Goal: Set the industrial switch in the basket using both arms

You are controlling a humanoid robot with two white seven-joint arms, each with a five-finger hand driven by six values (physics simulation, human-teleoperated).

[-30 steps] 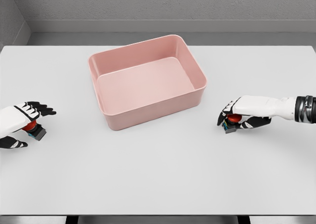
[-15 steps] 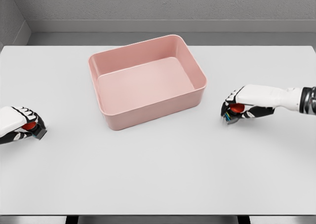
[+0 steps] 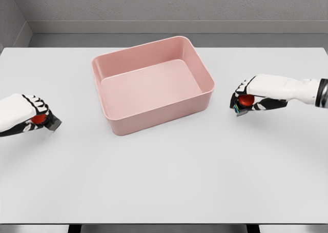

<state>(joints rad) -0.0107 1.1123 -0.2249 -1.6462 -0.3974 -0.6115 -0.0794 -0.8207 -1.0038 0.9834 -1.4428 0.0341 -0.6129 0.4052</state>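
Observation:
A pink rectangular basket stands at the back middle of the white table, open side up. At the left edge my left hand is curled around an industrial switch with a red button and a dark body, held slightly above the table. On the right, my right hand is shut on a second switch, red button with a dark body and a green edge, lifted off the table just right of the basket. Both hands are outside the basket.
The white table stretches wide in front of the basket. A grey wall and floor strip run behind its far edge.
Both hands closed on their switches and lifted them. The left hand rose and shifted right toward the basket; the right hand rose and moved slightly up the picture.

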